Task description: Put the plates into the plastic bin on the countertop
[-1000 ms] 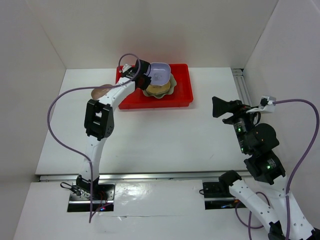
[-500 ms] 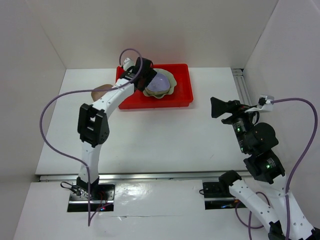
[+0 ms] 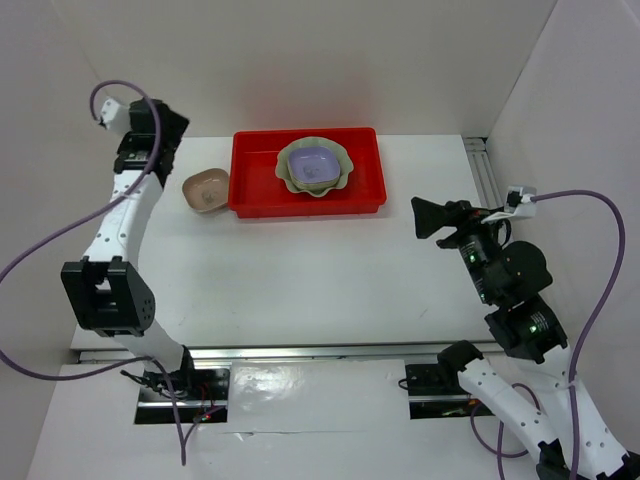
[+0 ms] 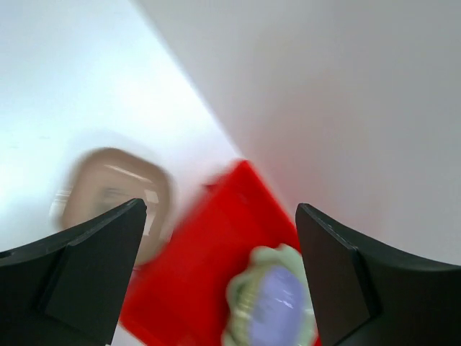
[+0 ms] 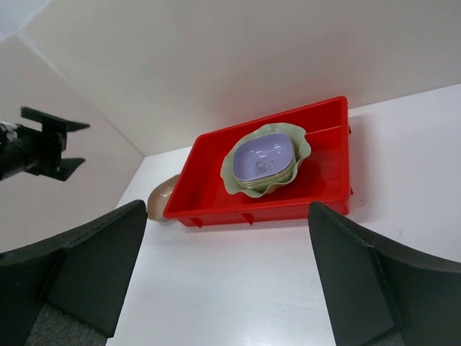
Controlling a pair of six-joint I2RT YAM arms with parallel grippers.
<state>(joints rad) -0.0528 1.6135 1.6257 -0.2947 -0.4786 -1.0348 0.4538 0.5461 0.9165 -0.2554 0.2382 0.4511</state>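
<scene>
The red plastic bin (image 3: 258, 199) stands at the back of the white countertop (image 3: 300, 270). Inside it a large pale-green scalloped plate (image 3: 290, 172) carries a stack of small plates with a lavender one (image 3: 316, 165) on top. A tan-pink plate (image 3: 206, 190) lies on the countertop just left of the bin. My left gripper (image 3: 165, 132) is open and empty, raised near the left wall, well apart from the bin. Its wrist view is blurred but shows the tan-pink plate (image 4: 115, 194) and bin (image 4: 209, 267) below. My right gripper (image 3: 425, 217) hangs open and empty at the right, facing the bin (image 5: 317, 194).
White walls close in the left, back and right sides. A metal rail (image 3: 482, 170) runs along the right wall. The left arm's purple cable (image 3: 40, 250) loops out toward the left wall.
The left gripper opened and left the lavender plate on the stack in the bin, then swung up and left toward the wall. The right arm shifted slightly left.
</scene>
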